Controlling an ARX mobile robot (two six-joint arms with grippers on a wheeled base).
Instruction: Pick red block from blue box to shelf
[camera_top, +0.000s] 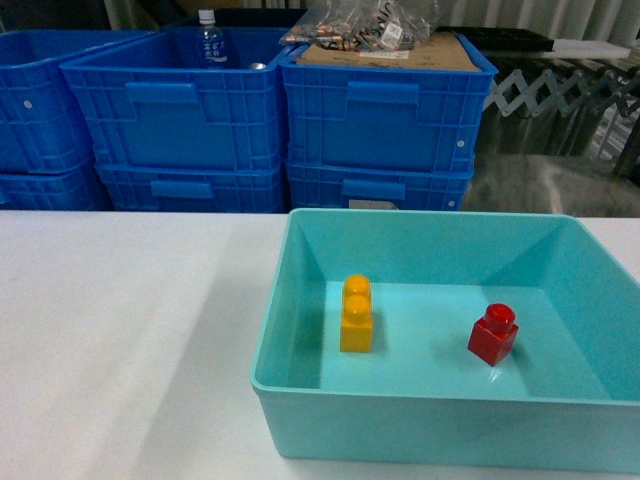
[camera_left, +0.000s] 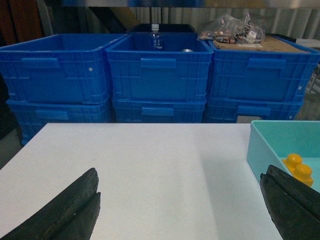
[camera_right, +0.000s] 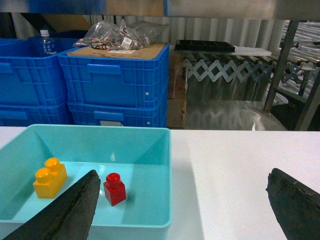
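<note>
The red block (camera_top: 493, 334) is sitting on the floor of the blue box (camera_top: 440, 412), right of centre, stud up and turned a bit at an angle. A yellow-orange two-stud brick (camera_top: 356, 313) is standing in the same box to its left, well apart from it, nothing touching either. In the right wrist view the red block (camera_right: 114, 189) is lying just beside the left fingertip but lower down, inside the box, w/ the yellow brick (camera_right: 50, 177) further left.

Right gripper (camera_right: 182, 210) is hanging w/ its fingers (camera_right: 75, 210) spread wide apart, nothing b/w them; one finger is over the box's near edge, the other over bare white table (camera_top: 120, 330). Left gripper (camera_left: 180, 210) is likewise gaping wide and gripping nothing, hovering over the table just left of the box, whose corner (camera_left: 280, 145) is showing at the right edge of that view. Neither gripper is showing in the head view.

The box is resting on the table's right part. Behind the table, dark blue ribbed crates (camera_top: 180, 110) are standing stacked two high; one is holding a water bottle (camera_top: 207, 38), another is carrying clear bags (camera_top: 365, 25) on cardboard. Steel posts (camera_right: 280, 65) are showing at far right of the right wrist view; can't tell if they belong to the shelf.
</note>
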